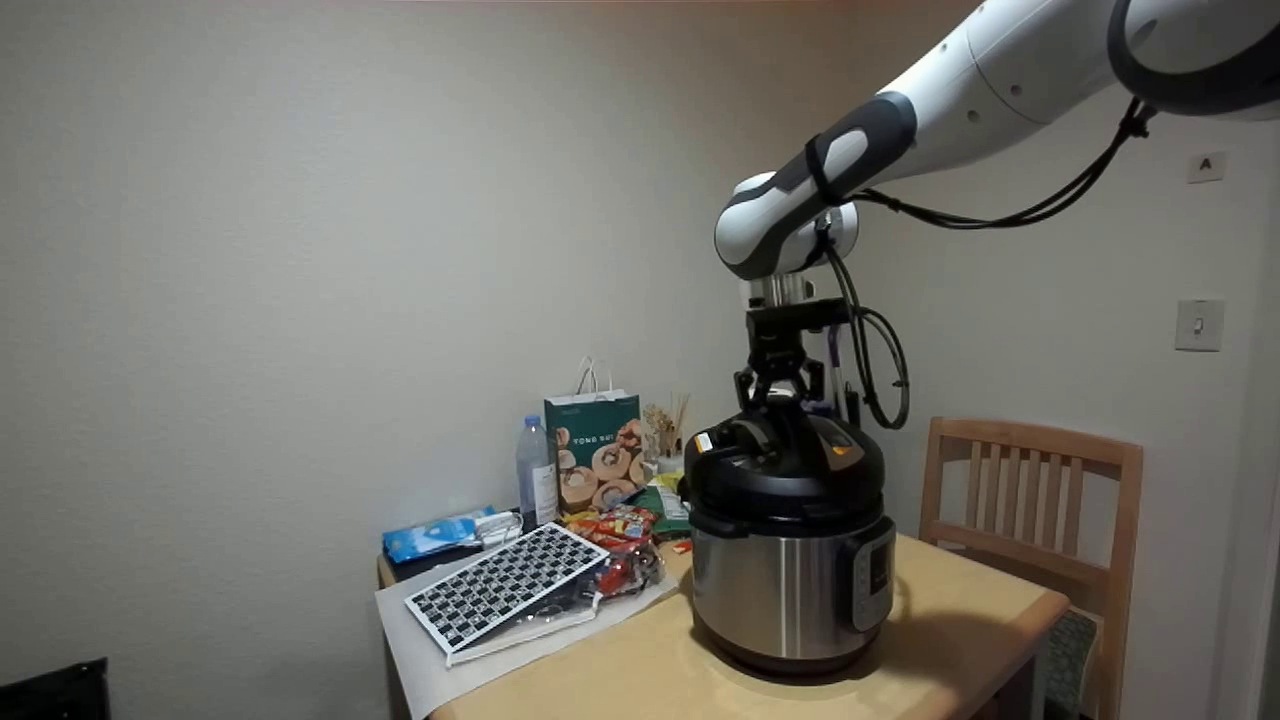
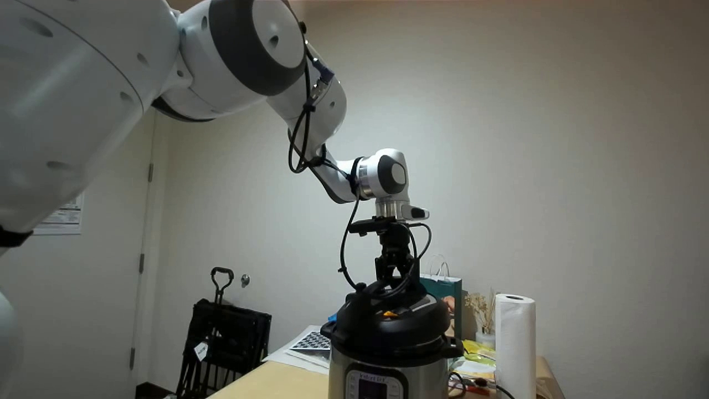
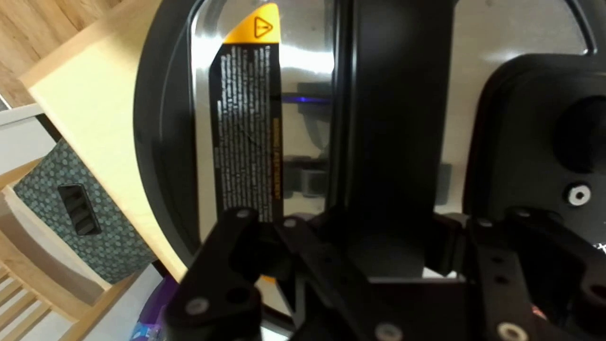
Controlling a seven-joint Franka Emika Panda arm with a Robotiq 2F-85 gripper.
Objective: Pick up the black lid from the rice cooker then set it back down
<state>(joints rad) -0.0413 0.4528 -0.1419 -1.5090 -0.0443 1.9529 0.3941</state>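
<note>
In an exterior view the camera sat at middle distance, above the wooden table [image 1: 620, 670], and pointed gently down toward a pale wall [image 1: 280, 300], catching the rice cooker [image 1: 760, 590] from beside its control panel [image 1: 873, 580]. In an exterior view the camera stood close beside the robot arm [image 2: 72, 105], barely higher than the cooker, and faced that panel almost head-on. Both exterior views shared the cooker, arm, green paper bag [image 1: 598, 455] and checkerboard [image 1: 507, 585]. The wrist view looked steeply down from close above the black lid [image 3: 393, 118], past the gripper [image 3: 390, 237] at its lower border; it shared the wooden chair [image 1: 1020, 553] with an exterior view.
</note>
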